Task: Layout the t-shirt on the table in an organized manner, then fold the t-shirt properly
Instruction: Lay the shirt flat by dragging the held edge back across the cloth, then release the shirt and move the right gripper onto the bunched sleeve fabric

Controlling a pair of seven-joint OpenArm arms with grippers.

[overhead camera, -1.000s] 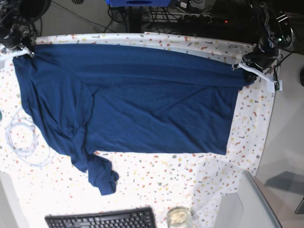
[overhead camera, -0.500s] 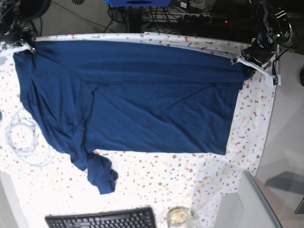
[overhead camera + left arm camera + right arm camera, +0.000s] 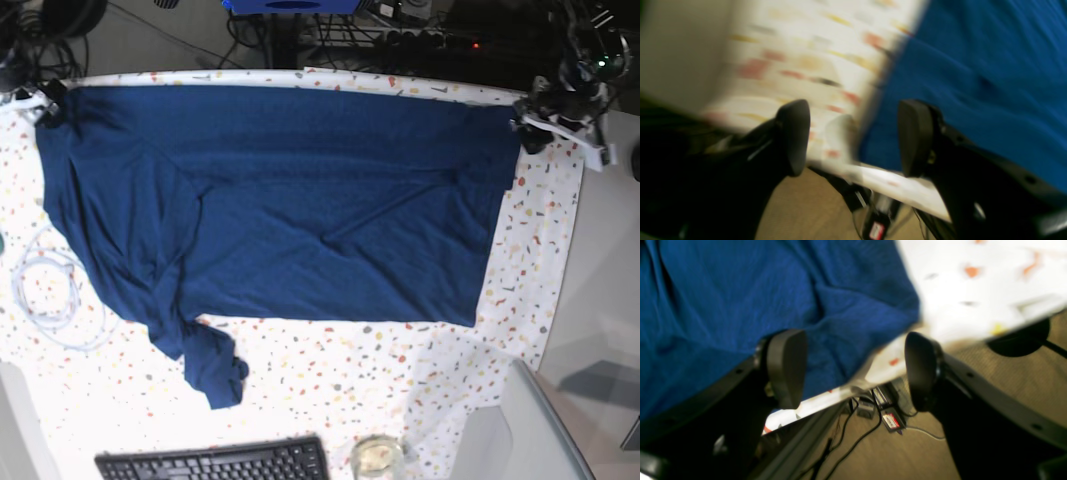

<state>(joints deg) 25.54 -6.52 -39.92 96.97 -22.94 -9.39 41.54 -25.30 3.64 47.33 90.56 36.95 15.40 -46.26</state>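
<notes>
Since the earlier frame we note both grippers, left gripper (image 3: pixel 853 138) and right gripper (image 3: pixel 853 370), spread wide and empty above the t-shirt (image 3: pixel 290 200) corners; layout continues, sleeve-straightening next.

Speckled white table (image 3: pixel 520 250), navy t-shirt (image 3: pixel 300 200) spread flat, cable coil (image 3: pixel 50 295), keyboard (image 3: pixel 215 462), glass (image 3: pixel 377 457) near front edge

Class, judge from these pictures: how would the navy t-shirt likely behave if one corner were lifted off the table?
The t-shirt would probably sag limply, since it lies in soft creases and one sleeve is bunched near the keyboard. It looks thin and likely light. On the table, lifting a corner may drag the rest along.
</notes>
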